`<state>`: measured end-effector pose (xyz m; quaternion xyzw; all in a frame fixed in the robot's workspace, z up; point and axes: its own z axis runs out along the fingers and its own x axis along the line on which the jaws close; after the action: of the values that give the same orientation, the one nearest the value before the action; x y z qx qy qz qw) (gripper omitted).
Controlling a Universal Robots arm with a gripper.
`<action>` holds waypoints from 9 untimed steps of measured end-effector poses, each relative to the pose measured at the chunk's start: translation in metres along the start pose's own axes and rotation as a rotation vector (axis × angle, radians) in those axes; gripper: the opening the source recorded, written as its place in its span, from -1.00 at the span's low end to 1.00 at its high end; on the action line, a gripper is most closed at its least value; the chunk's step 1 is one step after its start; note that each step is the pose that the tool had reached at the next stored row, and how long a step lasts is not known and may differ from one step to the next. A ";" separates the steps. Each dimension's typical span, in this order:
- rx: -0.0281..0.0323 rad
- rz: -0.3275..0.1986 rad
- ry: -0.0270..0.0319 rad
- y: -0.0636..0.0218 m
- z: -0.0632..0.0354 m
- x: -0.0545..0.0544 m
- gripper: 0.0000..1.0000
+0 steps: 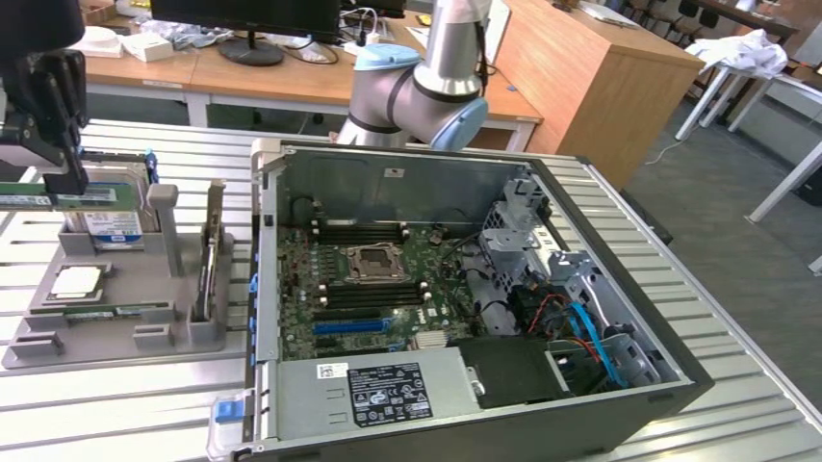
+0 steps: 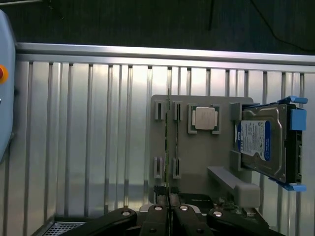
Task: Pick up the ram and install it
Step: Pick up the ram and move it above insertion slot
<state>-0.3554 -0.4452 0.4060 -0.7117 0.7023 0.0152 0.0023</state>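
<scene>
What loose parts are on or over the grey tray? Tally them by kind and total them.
Ram: 2, the held ram in the shut gripper and a second ram in a tray slot
Hard drive: 1
Processor: 1
Board on edge: 1
Total: 5

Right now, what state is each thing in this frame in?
gripper: shut on the ram.
ram: held level above the grey holder, not yet in the case.
computer case: lying on its side, open.
processor chip: seated in the holder.
hard drive: standing in the holder.
</scene>
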 end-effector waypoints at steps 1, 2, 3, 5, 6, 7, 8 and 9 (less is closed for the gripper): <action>0.0000 0.000 0.0000 -0.0013 0.0000 0.000 -0.77; 0.0000 0.000 0.0001 -0.0025 -0.0001 0.000 -0.77; 0.0000 0.000 0.0000 -0.0039 -0.0001 0.000 -0.77; 0.0000 0.000 0.0000 -0.0070 -0.0001 0.000 -0.77; 0.0000 0.000 0.0000 -0.0086 -0.0002 0.000 -0.77; 0.0001 0.000 -0.0001 -0.0103 -0.0001 0.000 -0.77; 0.0000 0.000 0.0000 -0.0120 -0.0002 0.000 -0.77; 0.0000 0.000 0.0000 -0.0136 -0.0003 0.000 -0.77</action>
<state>-0.3418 -0.4452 0.4061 -0.7117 0.7024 0.0152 0.0022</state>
